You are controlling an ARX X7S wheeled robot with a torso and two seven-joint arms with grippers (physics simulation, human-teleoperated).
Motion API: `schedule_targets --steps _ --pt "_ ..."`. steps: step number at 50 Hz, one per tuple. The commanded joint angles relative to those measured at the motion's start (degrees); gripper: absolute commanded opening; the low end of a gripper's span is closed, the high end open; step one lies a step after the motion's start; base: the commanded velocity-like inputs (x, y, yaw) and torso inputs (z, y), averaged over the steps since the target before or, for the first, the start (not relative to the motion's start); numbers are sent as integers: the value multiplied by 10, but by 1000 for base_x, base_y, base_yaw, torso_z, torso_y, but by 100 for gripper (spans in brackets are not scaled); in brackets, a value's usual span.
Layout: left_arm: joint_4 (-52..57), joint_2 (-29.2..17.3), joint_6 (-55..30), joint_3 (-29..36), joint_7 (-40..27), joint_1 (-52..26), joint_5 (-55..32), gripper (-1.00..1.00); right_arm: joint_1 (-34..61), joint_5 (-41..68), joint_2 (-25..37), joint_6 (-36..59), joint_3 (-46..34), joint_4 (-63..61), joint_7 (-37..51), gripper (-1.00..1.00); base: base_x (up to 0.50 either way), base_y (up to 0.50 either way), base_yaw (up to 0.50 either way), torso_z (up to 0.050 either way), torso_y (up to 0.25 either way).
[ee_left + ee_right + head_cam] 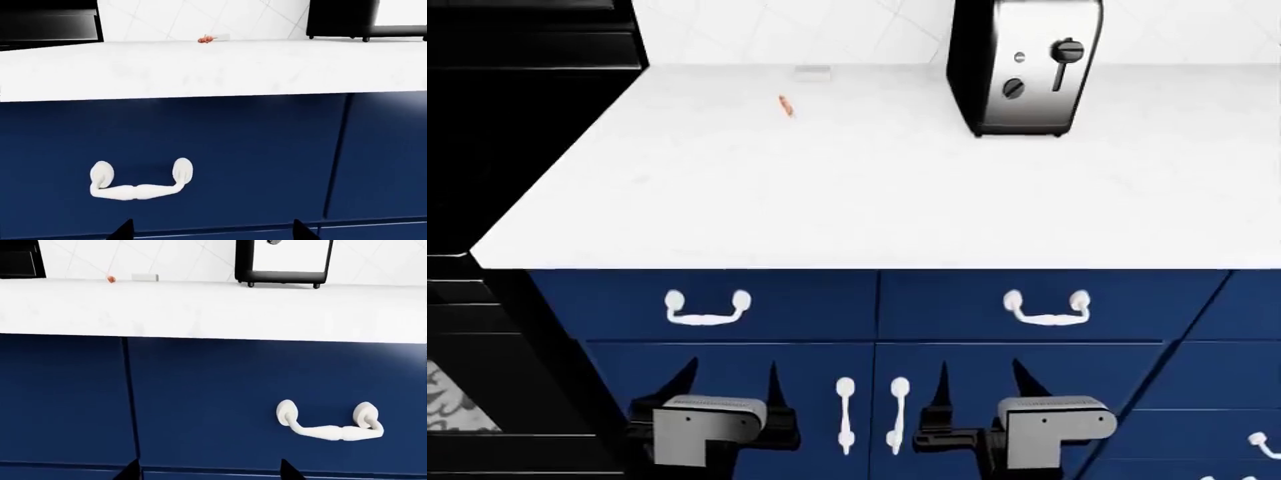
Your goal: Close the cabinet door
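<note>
Left end effector (723,385), a grey block-bodied unit with two black pointed fingers (677,378), held low with the fingers pointing up and spread apart, nothing between them. Right end effector (978,380), of the same grey and black build, held level with the left and well apart from it, fingers (1022,377) likewise upright, parted and empty. Only finger tips appear in either wrist view.

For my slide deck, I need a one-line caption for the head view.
Both grippers, left and right, open before navy cabinet doors, toaster on white counter.
</note>
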Motion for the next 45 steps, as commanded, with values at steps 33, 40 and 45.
schedule_targets --steps 33,40,45 --pt "-3 -31 7 40 -24 -3 -39 100 6 31 27 -2 -40 20 39 100 0 0 0 50 0" --pt "-3 -34 8 44 -26 -4 -45 100 6 37 30 1 -44 17 42 100 0 0 0 50 0" --pt "-5 -36 19 47 -31 -5 -44 100 7 38 33 5 -49 13 46 100 0 0 0 50 0"
